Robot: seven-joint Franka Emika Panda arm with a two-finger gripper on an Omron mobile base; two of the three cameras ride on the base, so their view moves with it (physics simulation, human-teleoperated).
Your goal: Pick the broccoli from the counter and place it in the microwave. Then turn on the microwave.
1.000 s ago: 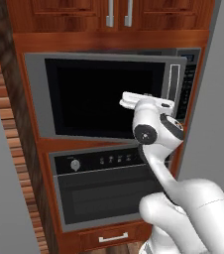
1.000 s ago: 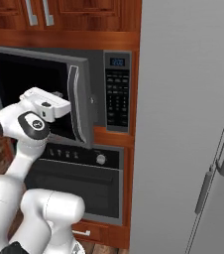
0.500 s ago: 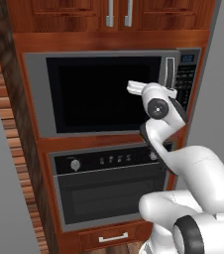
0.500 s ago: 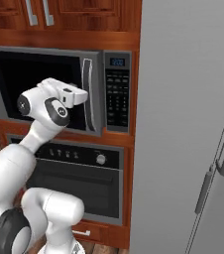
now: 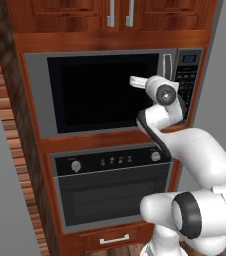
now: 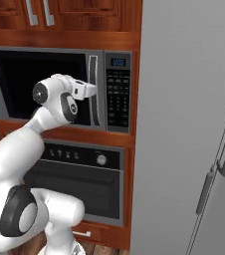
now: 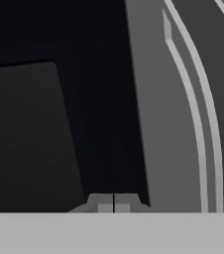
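Observation:
The microwave (image 5: 100, 95) is built into the wooden wall unit, and its black glass door stands closed. Its vertical handle (image 5: 167, 65), keypad (image 5: 187, 84) and blue display (image 5: 188, 58) sit at its right. My gripper (image 5: 135, 81) is shut with nothing in it, held right up to the door's right edge, just left of the handle (image 6: 93, 89). In the hand view the two fingertips (image 7: 103, 203) meet in front of the dark glass (image 7: 44, 114), with the grey door frame (image 7: 168, 124) beside them. The broccoli and the counter are out of view.
A black-windowed oven (image 5: 110, 195) with round knobs (image 5: 75, 166) sits below the microwave, over a drawer (image 5: 114, 240). Wooden cabinet doors (image 5: 120, 12) hang above. A tall grey fridge (image 6: 194, 124) with bar handles fills the right side.
The microwave door has swung from part open to closed, and my hand moved with it, in toward the door by the handle. The gripper stayed shut.

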